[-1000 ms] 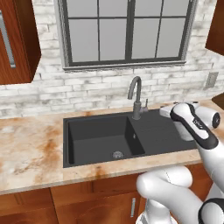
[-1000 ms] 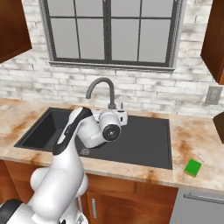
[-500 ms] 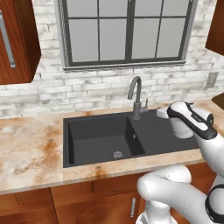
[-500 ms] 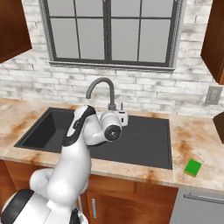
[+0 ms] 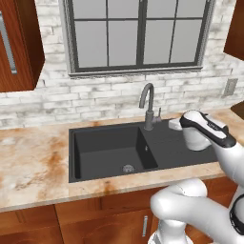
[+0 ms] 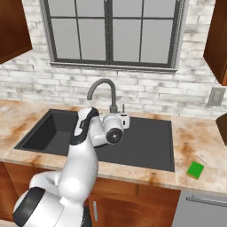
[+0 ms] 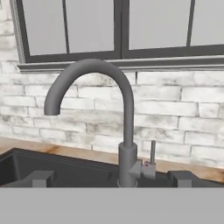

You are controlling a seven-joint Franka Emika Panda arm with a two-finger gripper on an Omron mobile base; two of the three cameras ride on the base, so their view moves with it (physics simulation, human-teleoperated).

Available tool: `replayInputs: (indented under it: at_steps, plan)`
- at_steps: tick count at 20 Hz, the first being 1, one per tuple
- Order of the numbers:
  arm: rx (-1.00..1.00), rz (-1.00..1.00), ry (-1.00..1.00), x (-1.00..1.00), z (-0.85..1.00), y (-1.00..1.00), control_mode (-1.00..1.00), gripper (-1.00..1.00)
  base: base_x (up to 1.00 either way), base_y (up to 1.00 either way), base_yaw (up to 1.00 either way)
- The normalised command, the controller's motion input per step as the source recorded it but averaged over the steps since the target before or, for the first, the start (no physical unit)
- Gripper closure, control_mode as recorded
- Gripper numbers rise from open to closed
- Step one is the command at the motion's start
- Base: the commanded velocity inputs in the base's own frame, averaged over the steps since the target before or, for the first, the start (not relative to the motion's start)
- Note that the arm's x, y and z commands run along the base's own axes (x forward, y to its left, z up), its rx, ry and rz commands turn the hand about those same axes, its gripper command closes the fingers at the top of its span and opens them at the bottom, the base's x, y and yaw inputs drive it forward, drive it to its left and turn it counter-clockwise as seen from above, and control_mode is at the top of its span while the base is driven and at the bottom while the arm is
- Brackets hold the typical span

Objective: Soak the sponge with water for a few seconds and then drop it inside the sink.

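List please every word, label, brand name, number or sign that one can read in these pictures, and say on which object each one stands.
There is no readable text in these pictures.
Faucet: no brand; a small red mark by its lever, too small to read as a sign.
Sponge: plain green, no label.
Sink, wall outlet, hand: no markings.

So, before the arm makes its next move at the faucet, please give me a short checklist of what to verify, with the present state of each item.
1. Claw open: ok, both fingertips stand wide apart.
2. Claw empty: ok, nothing between the tips.
3. Claw faces the faucet: ok, its base and the faucet handle lie straight ahead.
4. Water running: not ok, no stream under the spout.
5. Sponge picked up: not ok, it lies on the counter right of the sink.
6. Basin free: ok.
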Motion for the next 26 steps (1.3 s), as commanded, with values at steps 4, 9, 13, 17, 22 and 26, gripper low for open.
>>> replayInputs:
  at_steps: [4, 9, 13, 17, 22, 26]
  plan:
    - [0.0, 0.0, 0.0, 0.19, -0.16, 0.0, -1.0, -1.0, 0.0, 0.0, 0.0]
    - [0.0, 0.0, 0.0, 0.19, -0.11, 0.0, -1.0, -1.0, 0.0, 0.0, 0.0]
    - [0.0, 0.0, 0.0, 0.18, -0.01, 0.0, -1.0, -1.0, 0.0, 0.0, 0.0]
    - [0.0, -0.03, -0.02, 0.13, 0.0, 0.0, -1.0, -1.0, 0.0, 0.0, 0.0]
    - [0.0, -0.04, -0.04, 0.02, 0.0, 0.0, -1.0, -1.0, 0.0, 0.0, 0.0]
    - [0.0, -0.05, -0.01, 0.01, -0.04, 0.0, -1.0, -1.0, 0.0, 0.0, 0.0]
